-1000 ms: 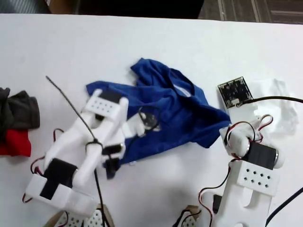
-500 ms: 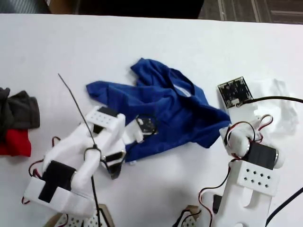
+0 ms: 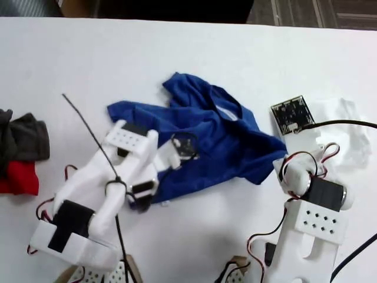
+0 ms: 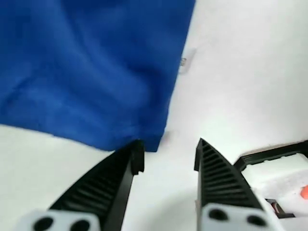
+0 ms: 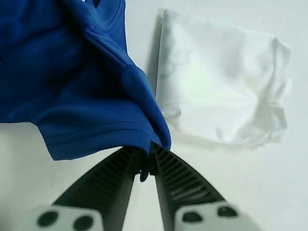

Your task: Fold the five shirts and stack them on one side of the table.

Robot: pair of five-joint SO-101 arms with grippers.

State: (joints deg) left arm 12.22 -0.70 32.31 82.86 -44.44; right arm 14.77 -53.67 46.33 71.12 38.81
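A crumpled blue shirt (image 3: 200,135) lies spread in the middle of the white table (image 3: 194,47). My left gripper (image 4: 168,154) is open just above the table at the shirt's near-left hem corner (image 4: 149,139), one fingertip (image 4: 137,156) touching the cloth edge. In the high view the left gripper (image 3: 140,199) sits at that same hem. My right gripper (image 5: 147,161) is shut on the blue shirt's (image 5: 82,77) right sleeve corner. A folded white shirt (image 5: 221,86) lies just beyond it, at the table's right side (image 3: 341,127).
A dark grey shirt (image 3: 23,138) and a red shirt (image 3: 17,177) lie bunched at the left edge. A small circuit board (image 3: 292,114) sits above the right arm (image 3: 312,212). A thin black cable (image 3: 88,132) rises from the left arm.
The left arm pulled back toward the near edge, then came forward again to the shirt's near-left hem. The right arm and the shirt have stayed put.
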